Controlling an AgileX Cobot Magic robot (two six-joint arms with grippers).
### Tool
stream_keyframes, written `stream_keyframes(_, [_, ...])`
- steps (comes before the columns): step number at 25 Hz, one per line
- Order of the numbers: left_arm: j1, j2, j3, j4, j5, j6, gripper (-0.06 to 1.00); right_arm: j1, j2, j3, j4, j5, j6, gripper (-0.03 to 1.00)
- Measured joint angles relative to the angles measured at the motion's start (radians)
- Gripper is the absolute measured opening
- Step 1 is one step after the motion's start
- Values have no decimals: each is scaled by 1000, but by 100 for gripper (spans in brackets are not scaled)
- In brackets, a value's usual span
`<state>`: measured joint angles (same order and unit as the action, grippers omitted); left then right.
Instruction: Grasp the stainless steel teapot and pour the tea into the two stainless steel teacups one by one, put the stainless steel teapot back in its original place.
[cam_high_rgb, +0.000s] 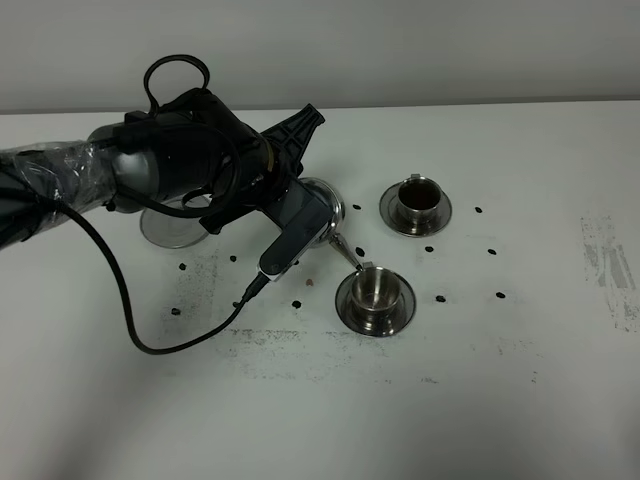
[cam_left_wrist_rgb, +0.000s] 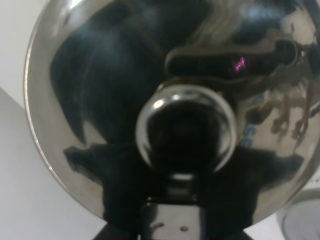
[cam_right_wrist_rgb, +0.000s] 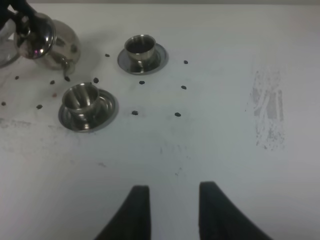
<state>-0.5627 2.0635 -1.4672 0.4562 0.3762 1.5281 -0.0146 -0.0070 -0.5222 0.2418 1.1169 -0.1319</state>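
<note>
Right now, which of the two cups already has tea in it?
The rear cup, farther from the teapot: its inside looks dark brown. The front cup, by the spout, shows bare steel.

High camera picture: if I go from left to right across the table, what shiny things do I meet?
Empty saucer → tilted teapot, its spout at the nearer teacup → nearer teacup → farther teacup, dark inside.
</note>
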Motion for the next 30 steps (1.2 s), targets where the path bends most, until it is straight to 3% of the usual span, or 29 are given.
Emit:
stream_keyframes(15, [-19, 0, 0, 113, -66, 0, 18, 0, 0, 0, 1, 0, 0, 23])
stream_keyframes(30, [-19, 0, 0, 148, -111, 8, 18, 0, 0, 0, 1, 0, 0, 23])
